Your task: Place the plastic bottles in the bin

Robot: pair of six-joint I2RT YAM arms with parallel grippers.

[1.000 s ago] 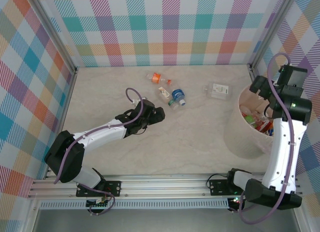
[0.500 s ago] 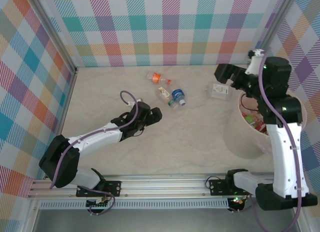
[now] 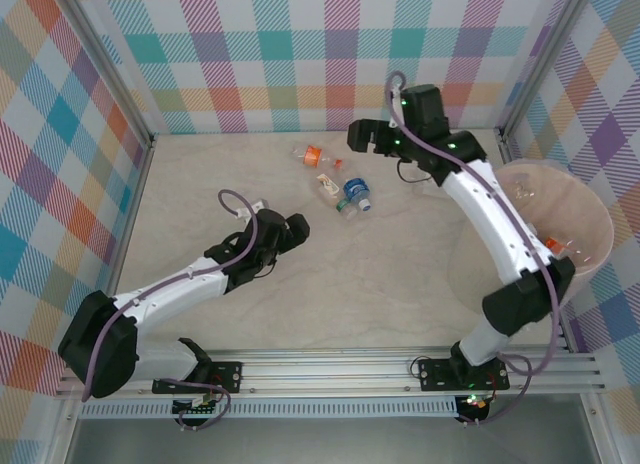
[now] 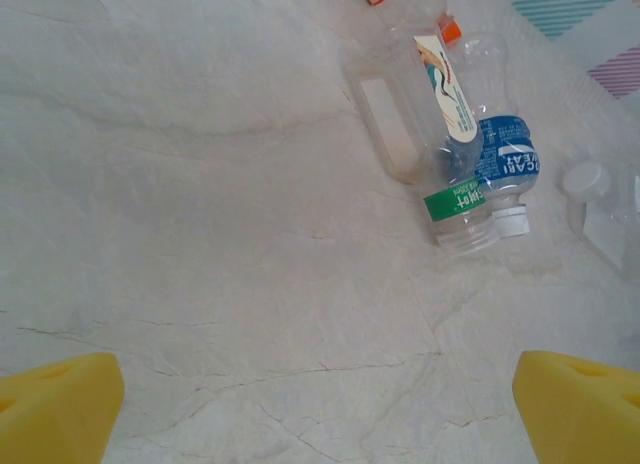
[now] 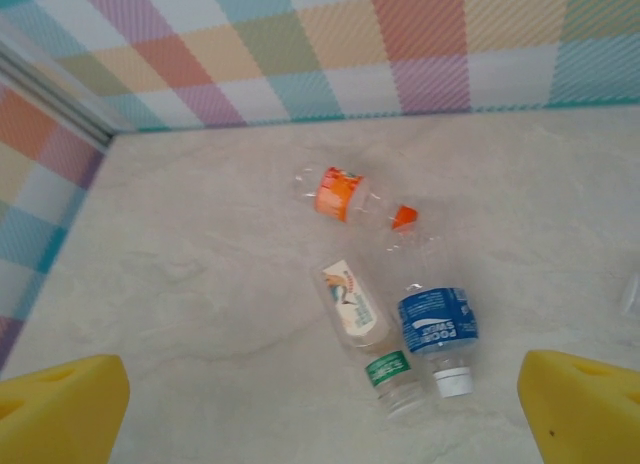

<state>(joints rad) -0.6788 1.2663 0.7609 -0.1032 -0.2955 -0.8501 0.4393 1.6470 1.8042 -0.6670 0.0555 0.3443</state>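
Observation:
Three clear plastic bottles lie in a cluster at the back middle of the table: one with an orange label [image 3: 316, 157] [image 5: 345, 194], one with a white label and green band [image 3: 328, 189] [image 5: 365, 324] [image 4: 420, 104], and one with a blue label and white cap [image 3: 355, 194] [image 5: 438, 329] [image 4: 505, 169]. My right gripper [image 3: 362, 136] [image 5: 320, 404] hovers open just behind them, nothing between its yellow pads [image 5: 60, 404]. My left gripper [image 3: 290, 227] [image 4: 320, 404] is open over bare table, short of the cluster. The pale pink bin [image 3: 475, 279] stands at the right and holds bottles.
Another clear bottle with a white cap [image 4: 590, 199] lies right of the cluster, under my right arm in the top view. Checked walls close the back and sides. The metal rail runs along the near edge.
My right arm has swung left from over the bin to above the bottle cluster. My left gripper has drawn back a little toward the left and near side.

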